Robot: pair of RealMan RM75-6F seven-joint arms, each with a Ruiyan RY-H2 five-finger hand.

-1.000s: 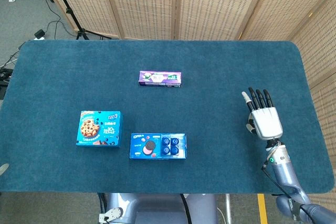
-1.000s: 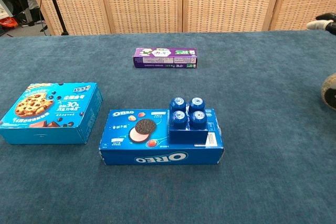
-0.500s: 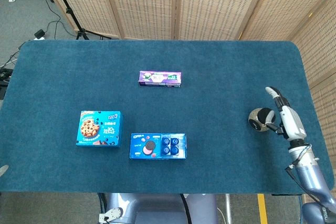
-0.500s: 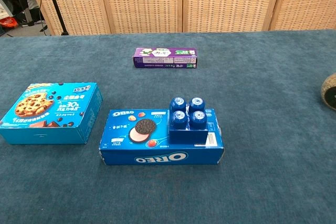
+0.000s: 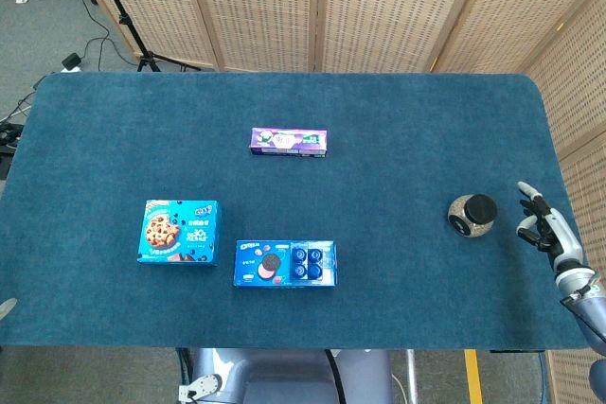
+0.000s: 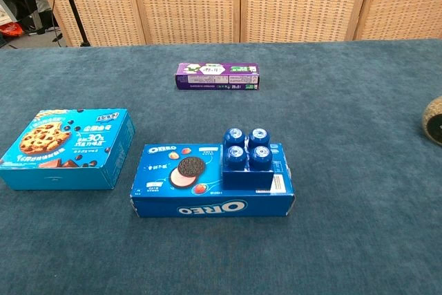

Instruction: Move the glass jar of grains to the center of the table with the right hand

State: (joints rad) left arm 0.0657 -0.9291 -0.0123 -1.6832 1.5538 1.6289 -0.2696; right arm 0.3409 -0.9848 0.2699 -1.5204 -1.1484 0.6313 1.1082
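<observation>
Counting: one grain jar [image 5: 472, 216], three boxes; right hand [image 5: 547, 230] near jar, fingers apart, empty.

Head view overhead; chest view low, near; both share table [image 5: 398, 120].

Besides a pale fingertip of the left hand at the left edge, only the right robot hand [image 5: 543, 226] shows, at the lower right of the head view; its fingers [image 5: 526, 190] are slim and dark, capped with pale tips; the back of the palm is a light grey-white shell; below it sits a silvery wrist collar [image 5: 575, 278], with a small dark detail too small to make out; from there a blue-grey, smooth, rounded forearm [image 5: 597, 314] runs off the frame's edge; the chest view shows nothing of the robot's body.
</observation>
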